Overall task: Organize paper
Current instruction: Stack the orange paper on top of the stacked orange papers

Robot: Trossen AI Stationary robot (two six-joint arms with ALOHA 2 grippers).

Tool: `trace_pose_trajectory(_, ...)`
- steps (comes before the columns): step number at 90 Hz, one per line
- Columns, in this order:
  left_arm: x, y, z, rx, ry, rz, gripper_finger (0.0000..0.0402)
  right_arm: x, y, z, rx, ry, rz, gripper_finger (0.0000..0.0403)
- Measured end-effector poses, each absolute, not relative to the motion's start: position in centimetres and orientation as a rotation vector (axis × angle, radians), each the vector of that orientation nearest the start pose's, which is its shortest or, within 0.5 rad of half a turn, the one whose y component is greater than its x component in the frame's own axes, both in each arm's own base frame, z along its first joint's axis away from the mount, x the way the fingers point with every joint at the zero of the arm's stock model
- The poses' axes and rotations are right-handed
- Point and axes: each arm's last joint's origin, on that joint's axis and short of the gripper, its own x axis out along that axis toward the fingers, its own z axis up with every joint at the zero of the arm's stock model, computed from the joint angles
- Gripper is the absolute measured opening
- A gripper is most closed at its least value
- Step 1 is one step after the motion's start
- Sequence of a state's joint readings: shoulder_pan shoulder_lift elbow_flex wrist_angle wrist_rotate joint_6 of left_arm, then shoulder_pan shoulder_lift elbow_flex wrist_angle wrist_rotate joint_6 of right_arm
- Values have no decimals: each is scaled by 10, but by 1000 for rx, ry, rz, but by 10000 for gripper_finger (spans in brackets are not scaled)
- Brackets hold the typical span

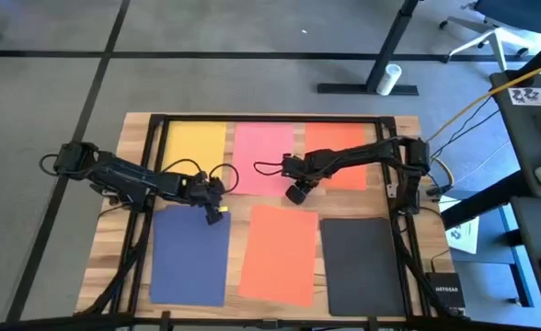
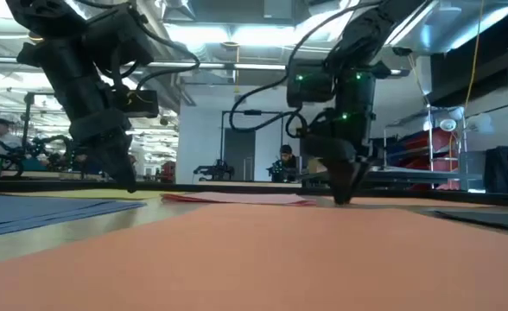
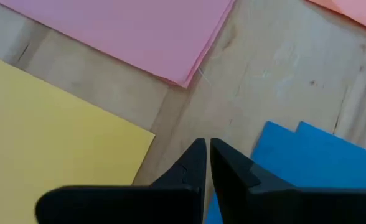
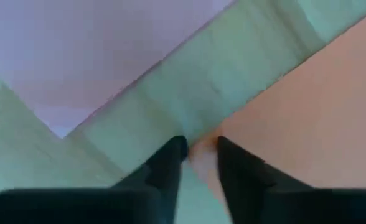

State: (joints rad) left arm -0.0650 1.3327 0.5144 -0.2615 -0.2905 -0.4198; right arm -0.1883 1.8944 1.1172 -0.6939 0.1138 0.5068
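Note:
Six sheets of paper lie flat on the wooden table: yellow (image 1: pixel 194 145), pink (image 1: pixel 264 158) and orange-red (image 1: pixel 342 158) along the far side, navy blue (image 1: pixel 189 256), orange (image 1: pixel 278 255) and black (image 1: pixel 362 267) along the near side. My left gripper (image 1: pixel 217 213) points down at the navy sheet's far right corner, its fingers shut over bare wood (image 3: pixel 208 148) beside the blue (image 3: pixel 317 165). My right gripper (image 1: pixel 298 195) points down at the orange-red sheet's near left corner, slightly open, and that corner (image 4: pixel 201 158) shows between its fingertips. My left gripper has its shut tips down at the table top (image 2: pixel 131 186), just off the navy sheet's corner; whether they touch wood or paper, I cannot tell. My right gripper stands low at the orange-red sheet's near left corner (image 4: pixel 203 163) with a finger on either side; whether it touches, I cannot tell.
A black metal frame (image 1: pixel 151 165) runs along the table's sides and far edge. Strips of bare wood (image 3: pixel 276 68) separate the sheets. A small box (image 1: pixel 445 292) sits off the near right corner. A person (image 2: pixel 285 161) shows far behind in the room.

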Motion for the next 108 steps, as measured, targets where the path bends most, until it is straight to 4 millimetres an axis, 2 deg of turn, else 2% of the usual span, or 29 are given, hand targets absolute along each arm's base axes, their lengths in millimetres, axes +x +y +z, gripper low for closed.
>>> trace_pose_trajectory(7, 214, -6, 138, -187, 999, 420, 8, 323, -65, 131, 450, 1375, -621, 9)
trace_pose_trajectory(18, 214, -6, 138, -185, 1006, 421, 8, 322, -65, 135, 452, 1367, -621, 16)
trace_pose_trajectory(28, 212, -6, 137, -181, 1020, 423, 8, 317, -64, 141, 464, 1376, -627, 5)
trace_pose_trajectory(42, 212, -6, 137, -182, 1020, 423, 8, 311, -61, 162, 542, 1347, -591, 4)
trace_pose_trajectory(50, 212, -6, 137, -181, 1020, 423, 8, 308, -52, 172, 590, 1341, -546, 4)
trace_pose_trajectory(62, 212, -6, 137, -176, 1021, 420, 8, 307, -29, 190, 710, 1314, -424, 5)
trace_pose_trajectory(72, 212, -6, 137, -175, 1021, 419, 8, 310, -4, 197, 797, 1289, -339, 5)
trace_pose_trajectory(91, 212, -6, 137, -175, 1021, 419, 8, 327, 46, 206, 942, 1179, -155, 5)
trace_pose_trajectory(108, 212, -6, 137, -175, 1020, 419, 8, 339, 81, 218, 1069, 1031, -58, 5)
